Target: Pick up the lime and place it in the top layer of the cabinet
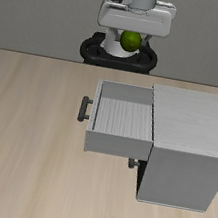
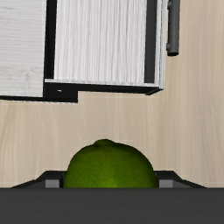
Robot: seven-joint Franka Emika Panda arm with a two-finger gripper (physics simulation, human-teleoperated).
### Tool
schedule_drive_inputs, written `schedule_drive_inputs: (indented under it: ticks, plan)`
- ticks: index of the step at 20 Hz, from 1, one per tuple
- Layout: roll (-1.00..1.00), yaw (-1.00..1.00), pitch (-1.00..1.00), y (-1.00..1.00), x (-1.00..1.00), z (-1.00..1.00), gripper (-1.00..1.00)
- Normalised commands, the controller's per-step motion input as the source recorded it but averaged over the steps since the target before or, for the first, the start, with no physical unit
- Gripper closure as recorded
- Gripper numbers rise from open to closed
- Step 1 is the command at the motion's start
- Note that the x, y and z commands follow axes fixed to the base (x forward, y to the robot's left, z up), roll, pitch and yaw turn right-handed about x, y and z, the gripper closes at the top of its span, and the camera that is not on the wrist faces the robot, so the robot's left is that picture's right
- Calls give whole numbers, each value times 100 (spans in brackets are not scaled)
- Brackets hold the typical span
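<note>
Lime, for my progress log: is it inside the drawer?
No, the lime is held in the gripper, apart from the open drawer.

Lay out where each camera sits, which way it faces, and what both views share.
Exterior view: in front of and above the robot, looking down at the table, the cabinet and its open top drawer; the arm shows, jaws shut on the lime.
Wrist view: on the hand, looking down past the lime at the top drawer and table; the jaws show either side of the lime.
Shared: lime, top drawer, its handle, cabinet, table.
</note>
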Motion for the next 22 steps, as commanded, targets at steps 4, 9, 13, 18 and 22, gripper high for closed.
schedule_drive_inputs:
  ticks: [4, 9, 13, 18, 22]
  plan:
    - [0, 0, 0, 0, 100, 0, 100]
    - [0, 0, 0, 0, 100, 0, 100]
    - [0, 0, 0, 0, 100, 0, 100]
    - [0, 0, 0, 0, 80, 0, -100]
    - [0, 0, 0, 0, 0, 0, -100]
